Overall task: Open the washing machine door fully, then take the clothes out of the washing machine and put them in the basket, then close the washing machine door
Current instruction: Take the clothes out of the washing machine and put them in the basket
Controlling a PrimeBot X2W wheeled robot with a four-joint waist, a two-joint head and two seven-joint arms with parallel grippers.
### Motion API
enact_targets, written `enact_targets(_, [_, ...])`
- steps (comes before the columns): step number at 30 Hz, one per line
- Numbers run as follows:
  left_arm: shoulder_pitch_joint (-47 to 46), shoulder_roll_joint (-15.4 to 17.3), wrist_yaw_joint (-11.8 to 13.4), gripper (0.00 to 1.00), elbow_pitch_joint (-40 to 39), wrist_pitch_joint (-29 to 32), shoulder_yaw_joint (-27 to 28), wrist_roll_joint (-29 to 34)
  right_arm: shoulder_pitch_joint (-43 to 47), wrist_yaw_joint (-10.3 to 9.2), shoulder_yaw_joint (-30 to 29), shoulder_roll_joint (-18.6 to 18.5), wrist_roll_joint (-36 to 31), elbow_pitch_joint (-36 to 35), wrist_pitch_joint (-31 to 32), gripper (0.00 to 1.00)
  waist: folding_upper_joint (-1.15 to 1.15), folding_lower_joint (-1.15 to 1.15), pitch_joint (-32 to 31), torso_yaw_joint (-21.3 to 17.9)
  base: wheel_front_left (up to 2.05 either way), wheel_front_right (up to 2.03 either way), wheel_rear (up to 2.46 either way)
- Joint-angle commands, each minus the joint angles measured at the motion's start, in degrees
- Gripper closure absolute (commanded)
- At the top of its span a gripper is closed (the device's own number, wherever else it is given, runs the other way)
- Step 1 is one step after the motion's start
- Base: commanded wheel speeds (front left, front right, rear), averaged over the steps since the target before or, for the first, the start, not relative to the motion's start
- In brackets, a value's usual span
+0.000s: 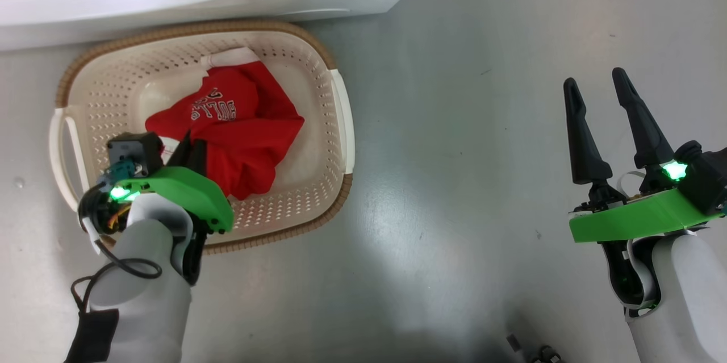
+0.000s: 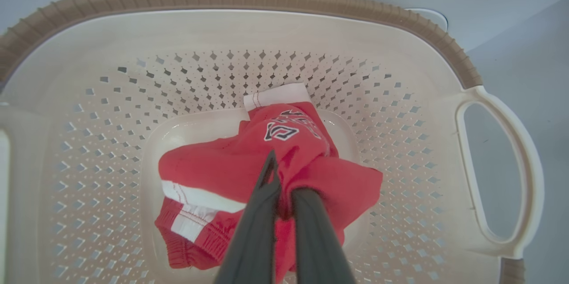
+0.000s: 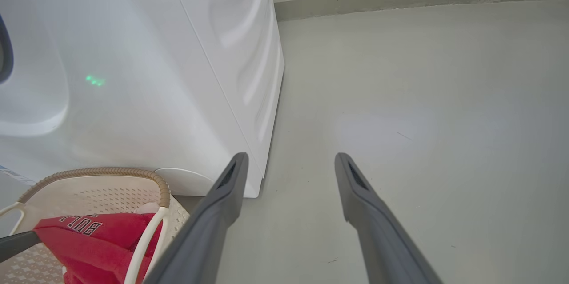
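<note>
Head view, read from left to right. The basket (image 1: 187,29) stands on the floor (image 1: 454,181), with its far long rim just beside the base of the washing machine (image 1: 170,5). Over the basket's near left corner, the left gripper (image 1: 192,153) points down into it. Its two dark fingers are drawn together on a fold of the clothes (image 1: 244,124). These are a red garment with white lettering and a white band, heaped on the basket's bottom from the middle toward the far rim. Bare perforated wall shows toward the right side handle.

The left wrist view makes the pinch plain. Red cloth is squeezed between the fingers and gathered up at that point, and a white-striped hem lies loose to their left. Well apart, near the right edge of the head view, the right gripper (image 1: 595,80) hovers over bare floor. Its fingers are spread wide with nothing between them.

Handling, as a judgement: the fabric looks light, soft and limp, neither fragile nor slippery. It should drape and trail from any single pinch rather than keep its shape. A loose end could catch on the basket's rim or handle. The best place to take hold is a bunched fold near the middle of the heap, or the thicker ribbed hem. A single thin edge would be more likely to slide out. Since the garment already lies inside the basket, parting the fingers should be enough to leave it there.
</note>
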Motion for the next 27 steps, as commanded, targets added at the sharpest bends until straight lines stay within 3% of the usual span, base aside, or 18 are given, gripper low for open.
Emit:
enact_targets(1, [1.7,1.5,-0.3,0.00,-0.6,-0.3,1.3,-0.6,1.4,0.34,1.0,-0.4,0.1,-1.2,-0.4,0.00,0.00,0.00,-0.4,0.3,0.00,0.00,0.00])
enact_targets(14, [3.9,1.1,-0.3,0.00,-2.6,-0.3,1.1,-2.5,2.0,0.34,0.7,-1.1,-0.2,-0.2,-0.4,0.00,0.00,0.00,-4.1,1.5,0.00,0.00,0.00])
enact_targets(27, [10.5,1.1,-0.3,0.00,-13.7,-0.3,2.9,-2.8,4.5,0.34,0.7,-2.1,-0.2,1.4,-0.4,0.00,0.00,0.00,-12.6,2.5,0.00,0.00,0.00])
